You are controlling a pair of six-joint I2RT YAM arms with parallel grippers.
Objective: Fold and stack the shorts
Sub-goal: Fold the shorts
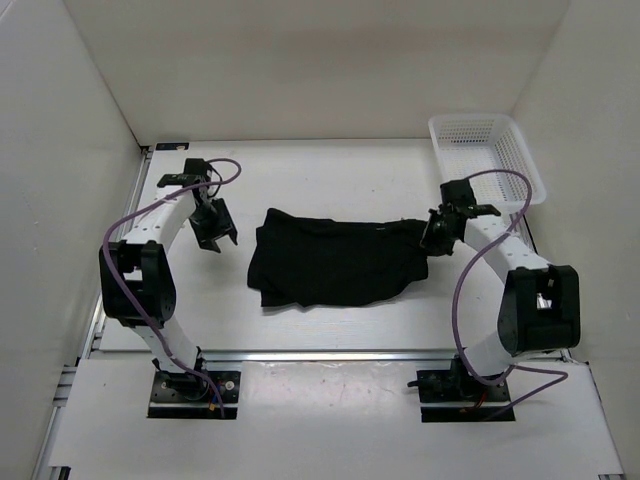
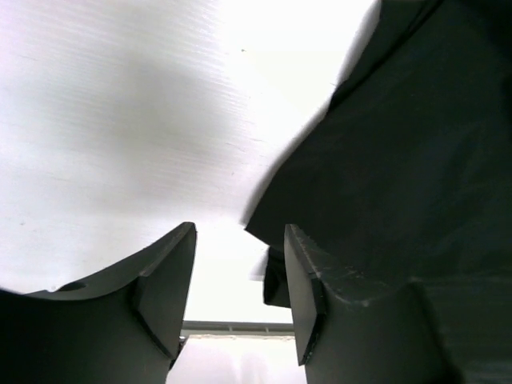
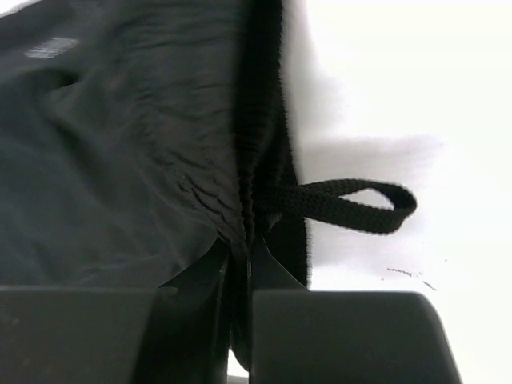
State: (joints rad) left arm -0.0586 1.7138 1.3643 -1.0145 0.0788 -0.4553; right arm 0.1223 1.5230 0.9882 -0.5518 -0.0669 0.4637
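One pair of black soft fabric shorts (image 1: 335, 262) lies rumpled at the middle of the white counter (image 1: 330, 180). The right tool (image 1: 436, 232) is clamped on its gathered waistband, a black drawstring loop (image 3: 352, 204) sticking out beside it. The left tool (image 1: 214, 232), fingers apart and empty, hangs just beside the shorts' left edge.
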